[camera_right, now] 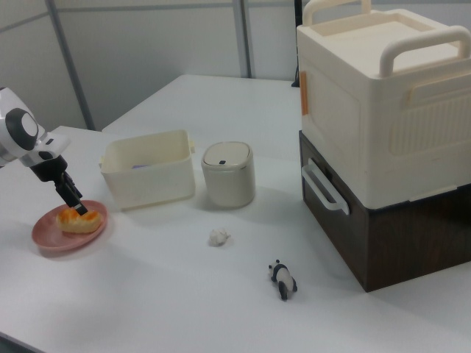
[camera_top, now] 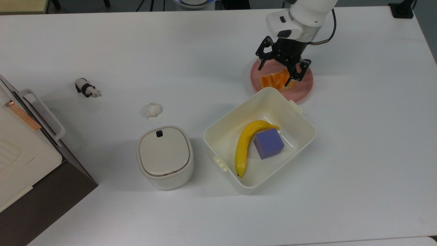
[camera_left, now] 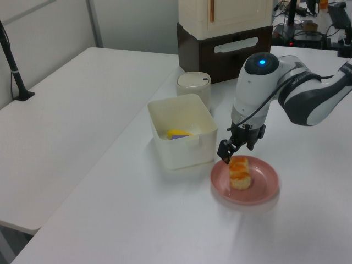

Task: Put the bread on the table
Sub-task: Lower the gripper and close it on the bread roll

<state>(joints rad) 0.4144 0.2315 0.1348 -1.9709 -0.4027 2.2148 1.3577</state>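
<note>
The bread [camera_top: 272,80] is a small orange-brown loaf lying on the round pink plate [camera_top: 304,85] near the white table's [camera_top: 368,143] far edge in the top view. My gripper [camera_top: 278,74] hangs just over it, open, with a black finger on either side of the loaf. In the left view the gripper [camera_left: 233,155] is low at the bread's [camera_left: 240,171] far end, above the plate [camera_left: 263,186]. The right view has the gripper [camera_right: 73,201] right over the bread [camera_right: 78,220] on the plate [camera_right: 51,237].
A cream bin [camera_top: 300,135] holding a banana [camera_top: 244,145] and a purple cube [camera_top: 268,143] stands right beside the plate. A lidded cream canister [camera_top: 165,157], a white lumpy ball [camera_top: 153,109], a panda figure [camera_top: 86,88] and a cream-and-brown drawer stack [camera_top: 24,150] lie further along the top view's left.
</note>
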